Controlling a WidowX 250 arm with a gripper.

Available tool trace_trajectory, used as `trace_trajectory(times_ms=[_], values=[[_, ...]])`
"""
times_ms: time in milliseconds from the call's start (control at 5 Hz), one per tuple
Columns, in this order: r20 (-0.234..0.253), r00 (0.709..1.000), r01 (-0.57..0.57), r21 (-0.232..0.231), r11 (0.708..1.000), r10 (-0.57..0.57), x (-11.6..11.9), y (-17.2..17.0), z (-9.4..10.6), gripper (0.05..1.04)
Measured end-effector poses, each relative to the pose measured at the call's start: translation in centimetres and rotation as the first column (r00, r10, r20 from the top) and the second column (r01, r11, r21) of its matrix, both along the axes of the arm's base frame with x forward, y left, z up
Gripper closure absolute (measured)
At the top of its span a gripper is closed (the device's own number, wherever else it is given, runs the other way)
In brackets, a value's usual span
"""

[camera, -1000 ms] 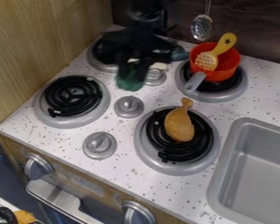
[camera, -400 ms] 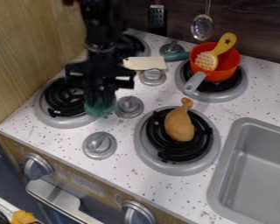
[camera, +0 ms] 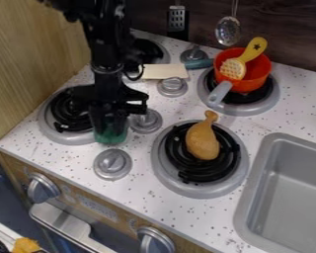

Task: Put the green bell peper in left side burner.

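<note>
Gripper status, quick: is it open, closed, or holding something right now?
Gripper: closed on the green bell pepper, held by the right edge of the nearer left burner.

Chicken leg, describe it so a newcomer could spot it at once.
Start at the gray sink on the right, then go left to the nearest burner. The chicken leg lies on its black coils, knobbed end toward the back wall. Brown sets it apart from the green pepper and orange pot.

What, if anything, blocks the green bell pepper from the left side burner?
Nothing visible. The gripper holds the green bell pepper at the right edge of the left burner; the nearest knob is on the pepper's other side.
</note>
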State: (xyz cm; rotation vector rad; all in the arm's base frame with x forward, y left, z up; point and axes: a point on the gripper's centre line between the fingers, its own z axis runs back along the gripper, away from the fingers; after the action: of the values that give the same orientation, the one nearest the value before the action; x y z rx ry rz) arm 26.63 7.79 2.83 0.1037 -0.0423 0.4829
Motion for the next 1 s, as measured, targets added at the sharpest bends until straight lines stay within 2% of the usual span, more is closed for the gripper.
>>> trace_trajectory(times_ms=[200, 400, 600, 1000], values=[[0.01, 1.0, 0.009, -0.008, 1.0, -0.009, -0.2, 0.2, -0.2, 0.683], [0.005, 1.0, 0.008, 0.003, 1.0, -0.008, -0.7, 0.4, -0.6, 0.39], [-0.031, 0.999, -0.015, 0.015, 1.0, 0.016, -1.5, 0.9, -0.5, 0.119], [-0.045, 0.999, -0.015, 0.058, 0.998, 0.018, -0.9, 0.4, 1.6, 0.084]])
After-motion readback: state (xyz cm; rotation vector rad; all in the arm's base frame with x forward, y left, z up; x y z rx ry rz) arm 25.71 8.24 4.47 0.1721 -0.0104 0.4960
